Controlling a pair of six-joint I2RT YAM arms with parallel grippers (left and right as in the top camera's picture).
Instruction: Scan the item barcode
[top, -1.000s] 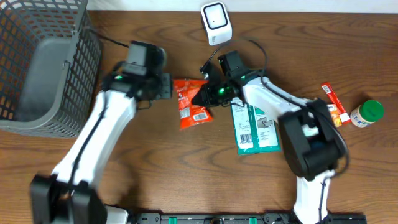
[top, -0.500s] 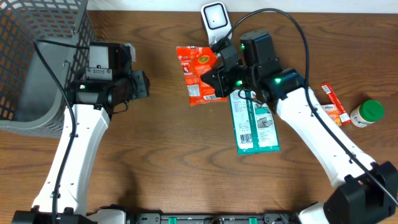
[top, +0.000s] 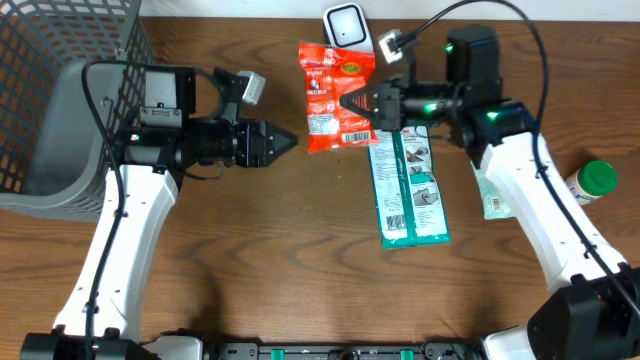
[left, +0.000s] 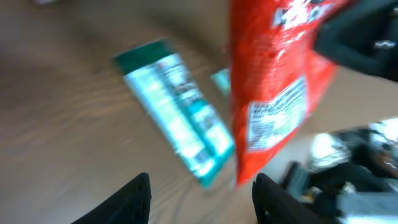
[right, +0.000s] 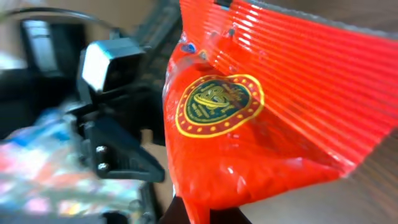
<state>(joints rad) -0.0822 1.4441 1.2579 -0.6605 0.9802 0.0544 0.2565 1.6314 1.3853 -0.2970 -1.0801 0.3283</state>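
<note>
Handoff isn't done yet: a second ago only the right arm was on the red packet (top: 338, 92) low on the table (top: 300, 260). Now only the right gripper (top: 362, 103) has it, pinched shut on the packet's right edge and lifted up next to the white scanner (top: 345, 24). The left gripper (top: 286, 140) has come in from the left and points at the packet from close by; in the wrist view its fingers (left: 134, 200) are spread with nothing between them. So the item is at the scanner, and I think the handoff to the left gripper is next. The packet is glossy crinkled foil, flat and pillow-shaped, with a ribbed seal strip along one end and a round gold-rimmed emblem (right: 219, 106). It hangs limp from a one-sided pinch, so expect flop. The white barcode label (left: 277, 116) is on the lower half, blurred, and seems to face up and left rather than toward the scanner window; it probably needs a wrist roll. The green flat pack (top: 408, 195) lies on the wood under the right arm. The wire basket (top: 60, 90) and the green-lidded bottle (top: 596, 181) are off to the sides.
</note>
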